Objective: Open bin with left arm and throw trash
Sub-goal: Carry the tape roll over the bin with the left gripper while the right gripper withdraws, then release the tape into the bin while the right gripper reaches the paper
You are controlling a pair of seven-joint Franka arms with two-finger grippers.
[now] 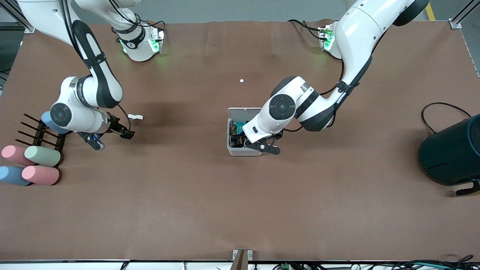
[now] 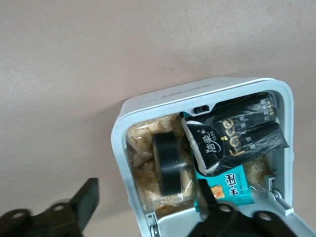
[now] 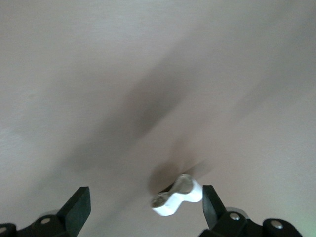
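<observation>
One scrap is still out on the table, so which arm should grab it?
Right. The right gripper hangs open beside the white scrap, while the left gripper is at the open bin.

I am working in a robotics lab, not a home or a shop. Two white robot arms stand bolted at the table's [image 1: 225, 210] edge, their bases [image 1: 144, 47] glowing green, with cables running off them. The whole tabletop is covered in a plain brown mat, with aluminium frame posts [image 1: 463, 15] at its corners and a bare grey floor past them. What lies on it looks like test props rather than belongings: pastel cups upside down on a black rack [image 1: 39, 133] at the right arm's end, a large dark teal pedal bin with a black handle at the left arm's end, and a small white bin [image 1: 240, 150] in the middle. A bracket [image 1: 242, 255] and loose wiring line the edge nearest the front camera.
</observation>
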